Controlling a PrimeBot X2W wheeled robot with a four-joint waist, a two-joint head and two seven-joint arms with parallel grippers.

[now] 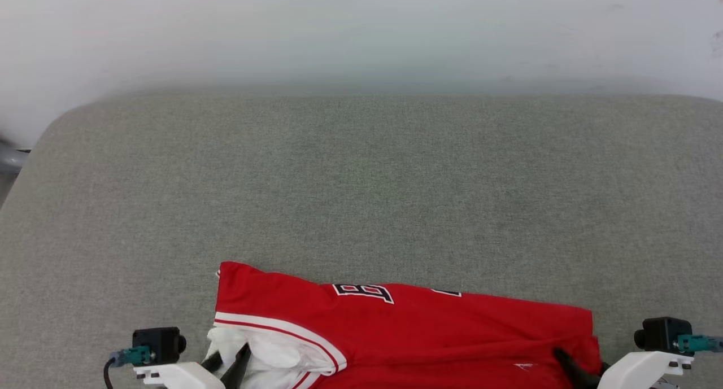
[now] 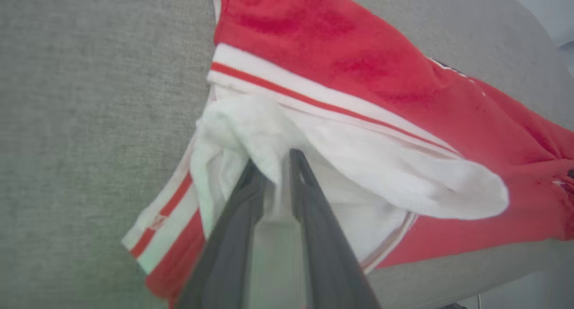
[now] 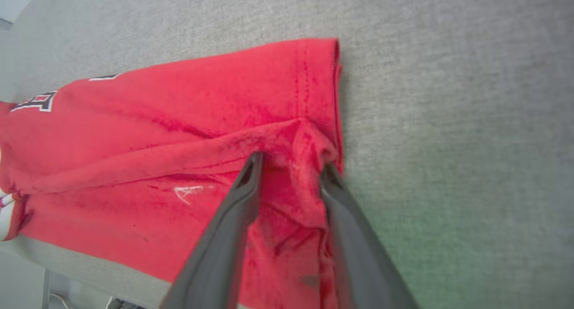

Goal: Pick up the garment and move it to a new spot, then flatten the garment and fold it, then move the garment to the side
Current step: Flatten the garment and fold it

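Our left gripper (image 2: 273, 158) is opening around the white sleeve (image 2: 251, 120) of the garment (image 1: 406, 327), and our right gripper (image 3: 291, 165) is opening around a bunch of red hem (image 3: 305, 138). The cloth lies stretched between the two pairs of fingers on the grey surface (image 1: 361, 180). We should pinch both ends again, then raise them together, evenly taut, so neither pinch slips.

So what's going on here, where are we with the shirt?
Both grippers are opening around the garment, which lies rumpled at the near edge of the grey padded surface. The left gripper is opening around a bunch of the white sleeve fabric. The right gripper has a fold of red cloth between its fingers near the hem at the opposite end. The garment isn't lying flat.
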